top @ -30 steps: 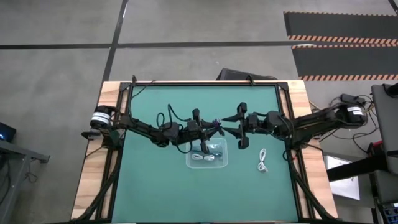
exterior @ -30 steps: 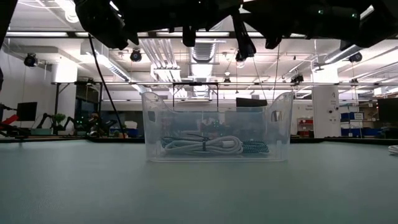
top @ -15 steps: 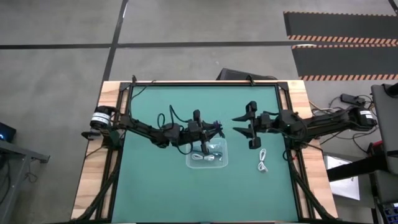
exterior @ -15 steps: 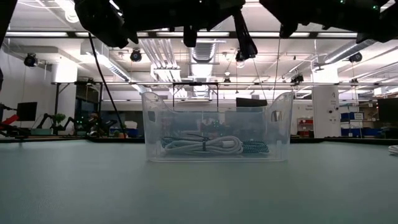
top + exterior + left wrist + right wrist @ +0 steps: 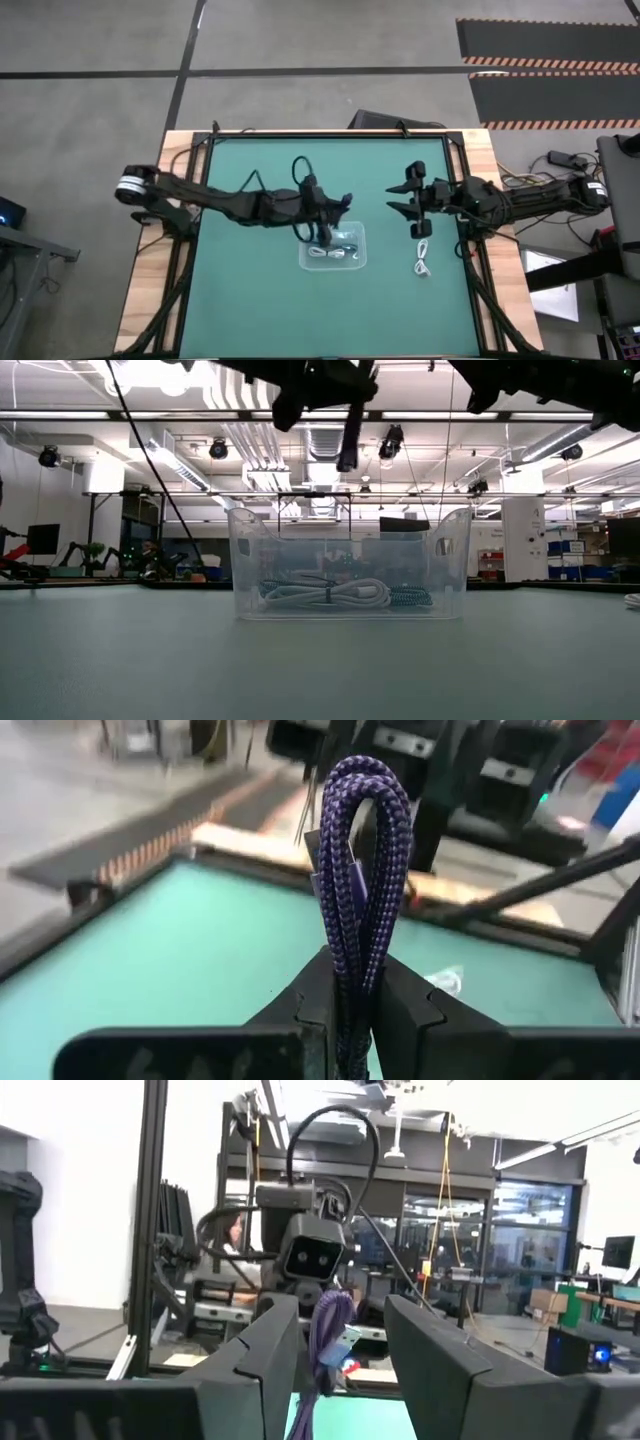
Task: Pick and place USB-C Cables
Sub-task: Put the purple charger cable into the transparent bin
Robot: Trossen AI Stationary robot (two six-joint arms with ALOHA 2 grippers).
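Gripping a folded purple cable (image 5: 362, 860), the left tool (image 5: 345, 982) is pinching it tight, arm reaching from frame left above the clear tray (image 5: 333, 260); the right tool (image 5: 412, 205) is gaping empty centre-right; a white cable (image 5: 422, 258) is lying just below.

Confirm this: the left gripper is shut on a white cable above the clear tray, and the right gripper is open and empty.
One thing is wrong: the cable in the left gripper is purple and braided, not white, as the left wrist view shows. The rest stands: it hangs above the clear tray, and the right gripper is open and empty.
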